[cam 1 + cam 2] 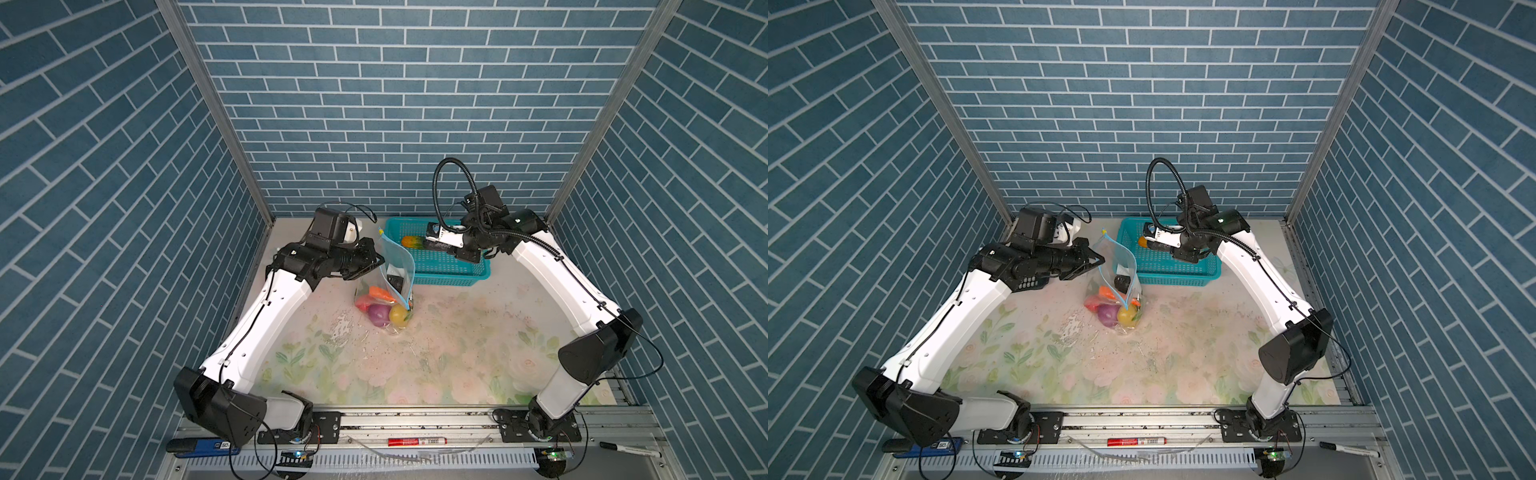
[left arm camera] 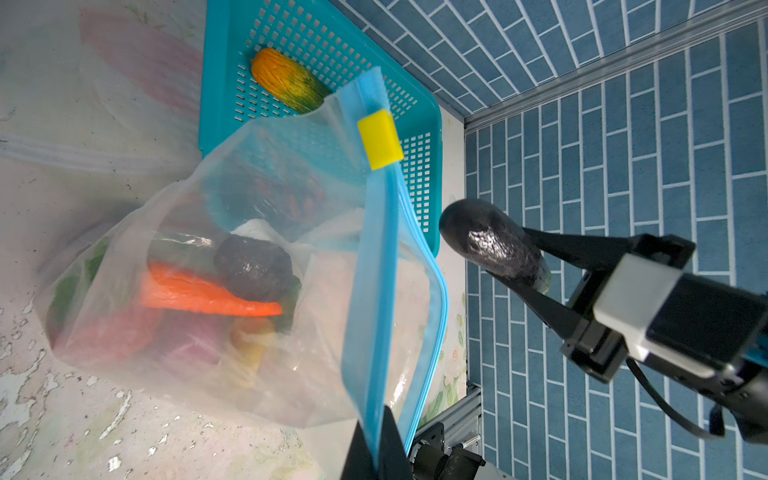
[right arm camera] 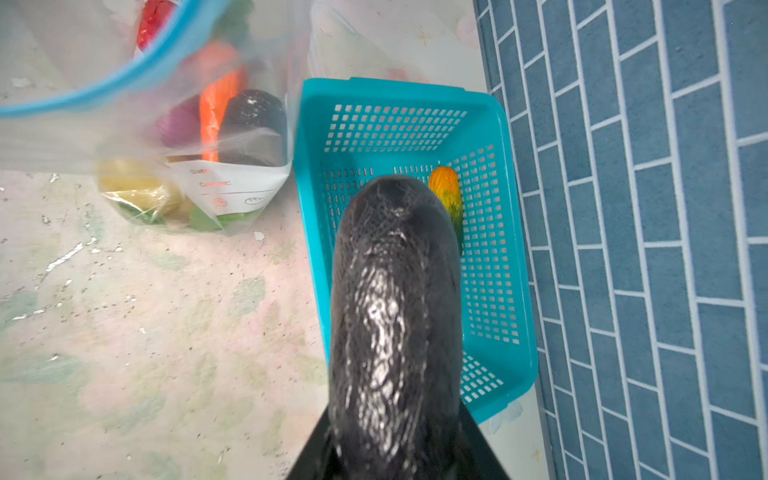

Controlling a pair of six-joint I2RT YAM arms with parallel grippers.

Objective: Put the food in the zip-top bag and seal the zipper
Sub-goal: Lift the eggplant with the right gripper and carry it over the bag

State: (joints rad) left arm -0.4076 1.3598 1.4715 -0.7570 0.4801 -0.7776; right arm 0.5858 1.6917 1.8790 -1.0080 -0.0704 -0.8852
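We pinched the zipper (image 2: 374,270) with our left claw (image 2: 374,449) to hold the zip-top bag (image 2: 291,353) open on the surface (image 1: 457,353). Our right claw (image 2: 528,270) clamped the dark eggplant (image 3: 395,311) above the basket (image 3: 395,89), where the orange-green piece (image 3: 446,195) lay.

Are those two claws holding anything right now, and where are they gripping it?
The left gripper pinches the zip-top bag by its blue zipper strip. The right gripper holds the dark eggplant by one end, the rest sticking out.

Table (image 1: 457,353) front half open, bag (image 1: 399,266) standing upright near back middle, basket (image 1: 453,280) tight beside it at back edge, nearer right corner
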